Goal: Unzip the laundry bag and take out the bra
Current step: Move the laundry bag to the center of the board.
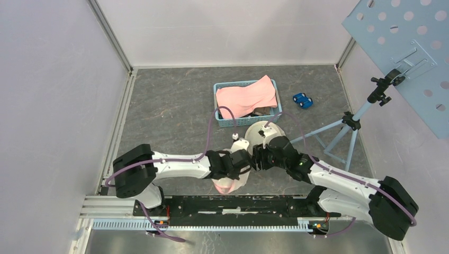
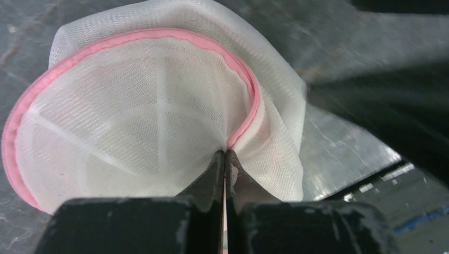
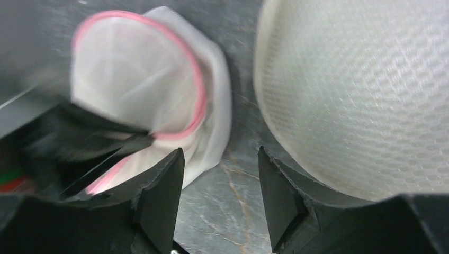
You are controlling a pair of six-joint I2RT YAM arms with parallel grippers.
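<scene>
Jaws of left gripper (image 2: 225,154) clamped on the pink zip (image 2: 253,100) of the laundry bag (image 2: 132,116), those of right gripper (image 3: 219,153) spread empty: looks mid-unzip, next needs drawing the zip round.

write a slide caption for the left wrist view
Left claw shut on the pink zipper edge of a white mesh laundry bag.
</scene>
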